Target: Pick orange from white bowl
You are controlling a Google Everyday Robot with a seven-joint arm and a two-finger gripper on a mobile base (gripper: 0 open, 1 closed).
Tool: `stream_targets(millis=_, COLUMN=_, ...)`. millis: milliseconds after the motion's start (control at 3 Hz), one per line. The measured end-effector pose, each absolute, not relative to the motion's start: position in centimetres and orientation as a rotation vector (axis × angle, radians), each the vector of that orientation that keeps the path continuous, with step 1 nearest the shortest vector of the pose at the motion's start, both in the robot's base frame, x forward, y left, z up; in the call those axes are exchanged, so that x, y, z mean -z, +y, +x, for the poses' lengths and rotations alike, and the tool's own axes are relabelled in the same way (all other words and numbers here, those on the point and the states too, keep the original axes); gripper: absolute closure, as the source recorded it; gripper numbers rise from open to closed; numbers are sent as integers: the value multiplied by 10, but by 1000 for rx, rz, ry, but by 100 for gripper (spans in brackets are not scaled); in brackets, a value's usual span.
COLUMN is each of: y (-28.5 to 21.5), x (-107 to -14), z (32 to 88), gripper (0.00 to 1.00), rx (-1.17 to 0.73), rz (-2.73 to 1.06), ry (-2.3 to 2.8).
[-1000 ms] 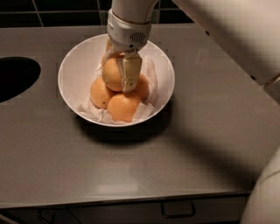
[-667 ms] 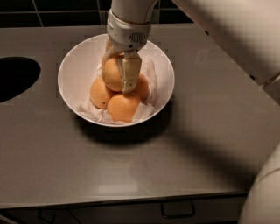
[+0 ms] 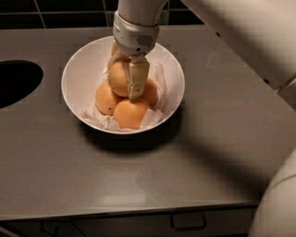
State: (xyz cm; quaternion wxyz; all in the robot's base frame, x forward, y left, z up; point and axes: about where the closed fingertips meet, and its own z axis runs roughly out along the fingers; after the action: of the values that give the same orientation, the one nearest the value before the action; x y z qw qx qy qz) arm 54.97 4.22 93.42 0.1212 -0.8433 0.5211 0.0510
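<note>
counter (image 3: 208, 152): grey, matte, with a dark oval opening (image 3: 14, 83) at its left; dark tiled wall (image 3: 69, 5) behind
white bowl (image 3: 76, 76): on the counter, paper-lined
gripper (image 3: 124, 76): down in the bowl, fingers part open around the orange
orange (image 3: 118, 79): atop the smaller fruits (image 3: 131, 113)

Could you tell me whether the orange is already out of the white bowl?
No, the orange lies inside the white bowl on top of smaller fruits, with the gripper down over it.

One high view, steeply down, close, gripper (image 3: 125, 76) part open around orange (image 3: 117, 79) in bowl (image 3: 79, 76)
</note>
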Motion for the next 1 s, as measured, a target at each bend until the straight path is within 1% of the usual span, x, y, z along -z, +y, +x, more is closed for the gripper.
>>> stream_targets(millis=667, y=41, x=-933, z=549, gripper=35, rx=-165, rz=-2458, ry=1527)
stream_targets(millis=1000, y=41, x=-932, z=548, gripper=46, rx=-174, rz=-2457, ry=1526)
